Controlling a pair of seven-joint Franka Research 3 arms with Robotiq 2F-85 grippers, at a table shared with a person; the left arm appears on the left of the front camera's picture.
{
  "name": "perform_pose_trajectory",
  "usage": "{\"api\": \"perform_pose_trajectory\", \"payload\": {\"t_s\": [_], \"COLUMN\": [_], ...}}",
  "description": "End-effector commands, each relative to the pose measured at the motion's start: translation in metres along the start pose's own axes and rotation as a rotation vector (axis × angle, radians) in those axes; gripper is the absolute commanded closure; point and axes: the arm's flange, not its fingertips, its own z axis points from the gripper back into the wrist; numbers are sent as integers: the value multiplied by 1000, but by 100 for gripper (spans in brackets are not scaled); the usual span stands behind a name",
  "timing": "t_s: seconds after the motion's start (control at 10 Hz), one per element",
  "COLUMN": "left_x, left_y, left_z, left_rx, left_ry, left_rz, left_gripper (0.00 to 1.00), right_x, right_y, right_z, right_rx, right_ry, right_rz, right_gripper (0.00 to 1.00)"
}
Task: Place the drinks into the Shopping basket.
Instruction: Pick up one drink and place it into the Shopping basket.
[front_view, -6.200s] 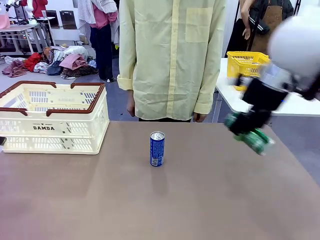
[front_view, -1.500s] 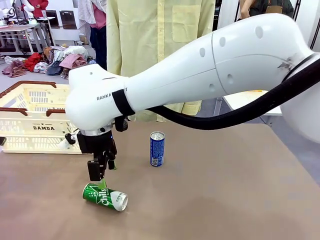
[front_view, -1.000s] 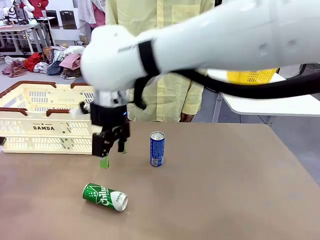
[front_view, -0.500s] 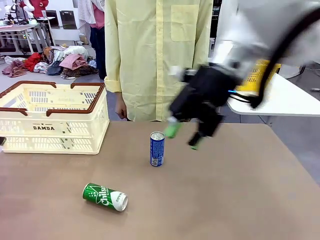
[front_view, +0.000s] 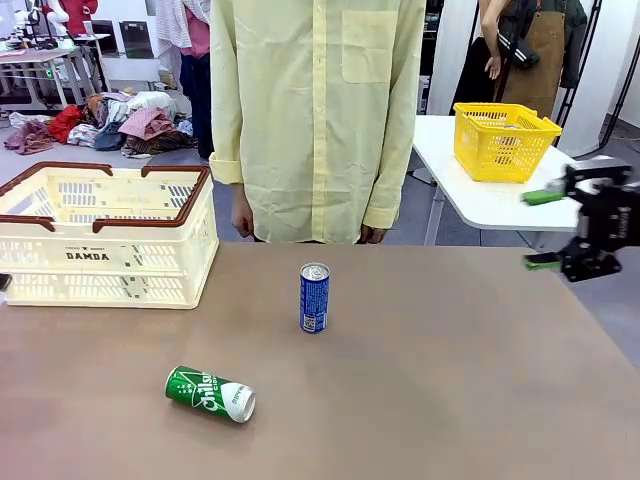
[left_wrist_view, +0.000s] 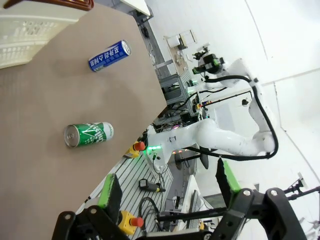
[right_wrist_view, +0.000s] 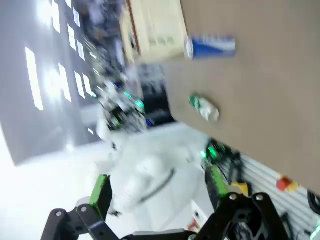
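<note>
A green can (front_view: 210, 393) lies on its side on the brown table, front left. A blue can (front_view: 314, 298) stands upright near the table's middle. The cream Shopping basket (front_view: 105, 262) with brown handles sits at the back left. My right gripper (front_view: 545, 230) hangs open and holds nothing past the table's right edge, far from both cans. In the left wrist view my left gripper (left_wrist_view: 169, 185) is open with nothing in it, looking across the table at the green can (left_wrist_view: 89, 135) and blue can (left_wrist_view: 110, 55). The blurred right wrist view shows its own open gripper (right_wrist_view: 160, 187), both cans and the basket (right_wrist_view: 155, 27).
A person in a pale yellow shirt (front_view: 315, 120) stands at the table's far edge, hands down. A small yellow mesh basket (front_view: 500, 128) sits on a white side table at the back right.
My right arm lifted away from the green can and swung across the table to the far right. The green can stays lying where it was let go; the blue can has not moved.
</note>
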Motion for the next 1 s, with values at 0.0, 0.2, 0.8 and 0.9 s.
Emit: {"api": "perform_pose_trajectory", "payload": {"t_s": [0.0,0.2,0.8,0.9], "left_x": [1,1,1,1], "left_y": [-3,-3,-3,-3], "left_z": [0,0,0,0], "left_rx": [-18,-18,-18,-18], "left_ry": [-8,-8,-8,-8], "left_rz": [2,2,2,2], "left_gripper": [0,0,0,0], "right_x": [-84,-80,24,24], "right_y": [-134,-171,-79,-79], "right_z": [-50,-67,30,30], "right_rx": [173,172,134,134], "right_ry": [-43,-9,-83,-83], "right_rz": [59,162,12,12], "right_gripper": [0,0,0,0]}}
